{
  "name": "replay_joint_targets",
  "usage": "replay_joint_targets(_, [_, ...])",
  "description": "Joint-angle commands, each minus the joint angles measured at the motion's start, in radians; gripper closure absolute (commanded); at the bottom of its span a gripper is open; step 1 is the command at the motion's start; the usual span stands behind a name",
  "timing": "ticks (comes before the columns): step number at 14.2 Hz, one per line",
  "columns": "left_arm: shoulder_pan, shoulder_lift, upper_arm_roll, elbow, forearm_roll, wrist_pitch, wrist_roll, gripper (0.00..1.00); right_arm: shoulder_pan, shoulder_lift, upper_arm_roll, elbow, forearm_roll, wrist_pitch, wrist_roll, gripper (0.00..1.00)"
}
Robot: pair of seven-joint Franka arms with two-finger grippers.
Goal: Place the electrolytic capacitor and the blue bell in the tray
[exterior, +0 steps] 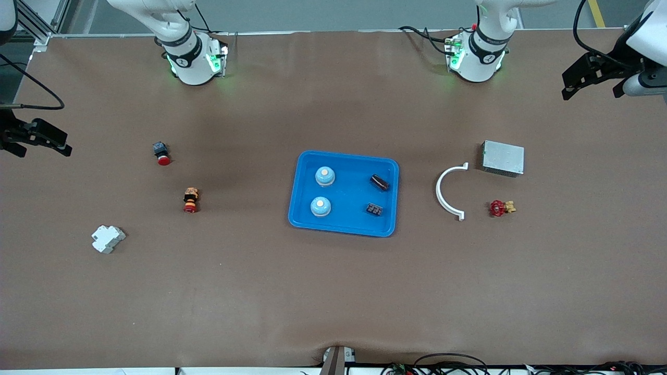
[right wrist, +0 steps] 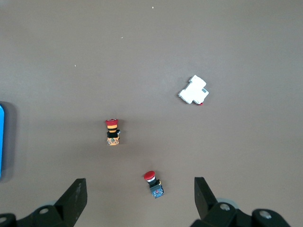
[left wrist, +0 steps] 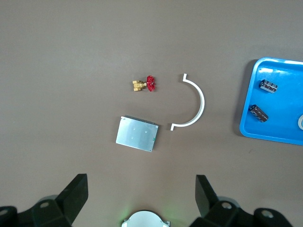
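The bright blue tray (exterior: pixel 346 228) lies mid-table. In it are two blue bells (exterior: pixel 324 176) (exterior: pixel 320 207) and two dark electrolytic capacitors (exterior: pixel 380 182) (exterior: pixel 374 209). The left wrist view shows the tray's edge (left wrist: pixel 279 133) with both capacitors (left wrist: pixel 268 85) (left wrist: pixel 258 113). My left gripper (exterior: pixel 591 87) hangs open and empty above the left arm's end of the table, and also shows in the left wrist view (left wrist: pixel 141 183). My right gripper (exterior: pixel 44 152) hangs open and empty above the right arm's end, and also shows in the right wrist view (right wrist: pixel 139 185). Both arms wait, apart from the tray.
Toward the left arm's end lie a white curved clip (exterior: pixel 447 192), a silver metal box (exterior: pixel 503 158) and a red-handled valve (exterior: pixel 500 208). Toward the right arm's end lie two red push buttons (exterior: pixel 161 153) (exterior: pixel 190 200) and a white breaker (exterior: pixel 108 238).
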Motion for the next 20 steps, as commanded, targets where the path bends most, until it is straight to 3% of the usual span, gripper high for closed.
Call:
replay_joint_targets(1, [0.009, -0.016, -0.010, -0.007, -0.006, -0.021, 0.014, 0.00, 0.022, -0.039, -0.019, -0.031, 0.017, -0.009, -0.002, 0.00])
replay_joint_targets(11, [0.008, -0.011, -0.011, -0.001, -0.006, -0.032, 0.019, 0.00, 0.019, -0.039, -0.018, 0.081, 0.006, -0.161, 0.001, 0.00])
replay_joint_targets(20, [0.009, -0.008, -0.011, 0.026, -0.014, -0.041, 0.019, 0.00, 0.023, -0.039, -0.021, 0.086, 0.006, -0.182, 0.002, 0.00])
